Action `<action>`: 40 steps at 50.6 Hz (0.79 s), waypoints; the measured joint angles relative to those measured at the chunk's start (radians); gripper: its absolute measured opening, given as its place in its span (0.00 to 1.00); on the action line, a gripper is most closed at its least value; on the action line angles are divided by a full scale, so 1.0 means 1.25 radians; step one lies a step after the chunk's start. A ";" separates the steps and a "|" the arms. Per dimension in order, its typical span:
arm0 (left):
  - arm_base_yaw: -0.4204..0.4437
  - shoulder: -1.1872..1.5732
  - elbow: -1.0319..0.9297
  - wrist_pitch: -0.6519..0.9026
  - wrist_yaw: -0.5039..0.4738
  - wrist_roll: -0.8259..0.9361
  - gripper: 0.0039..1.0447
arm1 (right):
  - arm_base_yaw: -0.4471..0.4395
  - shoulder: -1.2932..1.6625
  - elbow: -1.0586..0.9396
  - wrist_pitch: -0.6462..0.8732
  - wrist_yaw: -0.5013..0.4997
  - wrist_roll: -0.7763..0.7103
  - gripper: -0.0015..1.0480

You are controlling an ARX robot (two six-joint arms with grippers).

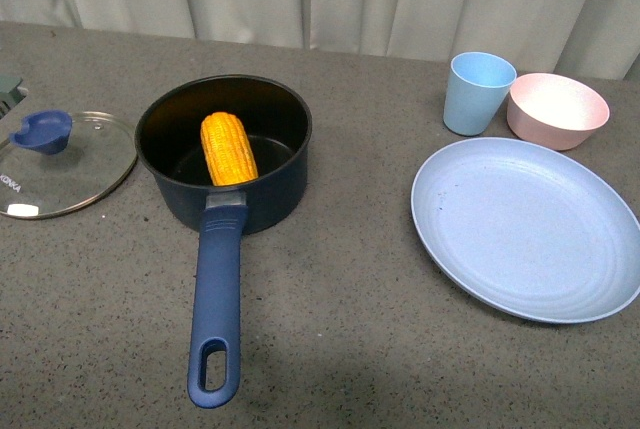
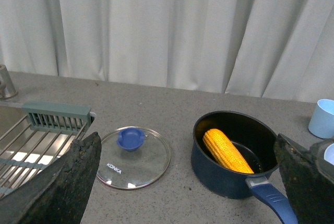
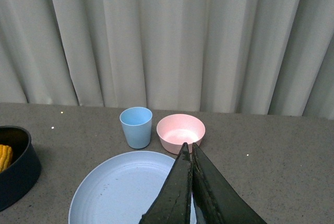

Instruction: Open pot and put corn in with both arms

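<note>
The round glass lid with blue knob (image 1: 60, 161) lies flat at 9 o'clock of the dark navy round pot (image 1: 224, 152), apart from it. At 3 o'clock stand a light blue cup (image 1: 478, 92), a pink bowl (image 1: 557, 110) and a wide blue plate (image 1: 523, 228). The yellow-orange corn cob (image 1: 228, 149) leans inside the pot. The left gripper (image 2: 188, 182) is wide apart, holding nothing; the right gripper (image 3: 191, 192) has its fingers pressed together, empty.

I see the corn (image 1: 229, 149) lying inside the pot (image 1: 180, 199), pot handle (image 1: 216, 309) pointing toward me. Lid (image 1: 65, 164) flat on the surface (image 1: 330, 329) just left of the pot. Plate (image 1: 525, 229) well right; cup (image 1: 478, 92) and bowl (image 1: 557, 109) behind it, side by side, cup on the left.
</note>
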 joint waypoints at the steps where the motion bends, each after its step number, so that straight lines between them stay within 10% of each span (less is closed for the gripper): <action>1: 0.000 0.000 0.000 0.000 0.000 0.000 0.94 | 0.000 -0.004 0.000 -0.005 0.000 0.000 0.01; 6: 0.000 0.000 0.000 0.000 0.000 0.000 0.94 | 0.000 -0.117 0.000 -0.138 -0.002 0.000 0.01; 40: 0.000 0.000 0.000 0.000 0.000 0.000 0.94 | 0.000 -0.138 0.000 -0.143 -0.002 0.000 0.93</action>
